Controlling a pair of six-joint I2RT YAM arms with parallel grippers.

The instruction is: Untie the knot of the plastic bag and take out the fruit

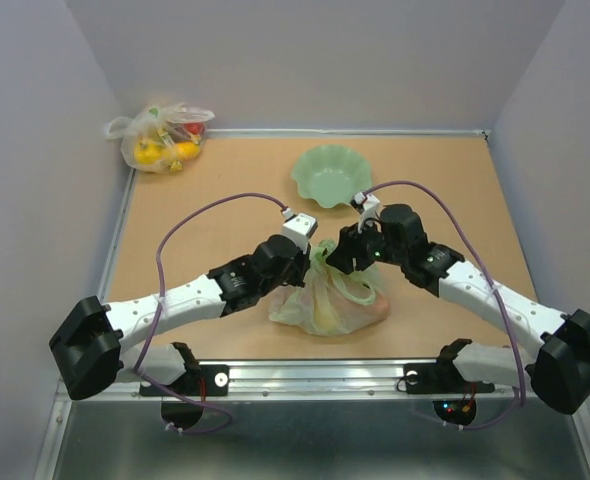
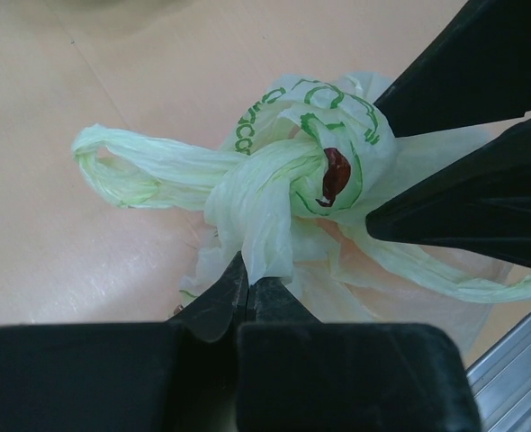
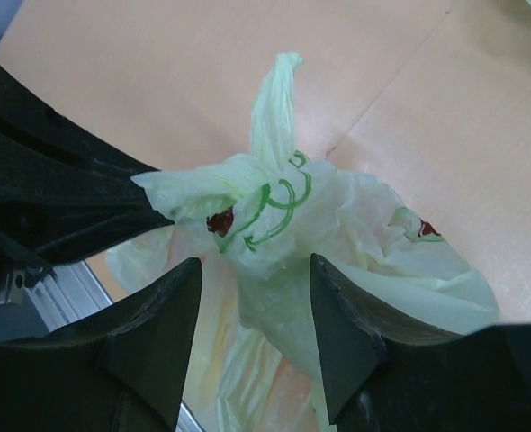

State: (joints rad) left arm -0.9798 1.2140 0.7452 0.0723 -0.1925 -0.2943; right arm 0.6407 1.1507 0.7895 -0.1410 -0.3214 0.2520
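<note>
Light, soft, slippery bag (image 1: 327, 305): pinched tight below the knot (image 2: 283, 184) by left gripper (image 2: 246, 290), straddled by parted right gripper (image 3: 253, 264); probably best gripped at the loose loop (image 2: 112, 171).

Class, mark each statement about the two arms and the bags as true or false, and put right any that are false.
1. The green bowl holds fruit. False: it is empty.
2. The left gripper is shut on film of the plastic bag. True.
3. The knot has been undone. False: it is tied.
4. The jaws of the right gripper stand apart, one on each side of the knot. True.
5. The clear bag with yellow items lies at the far left corner. True.
</note>
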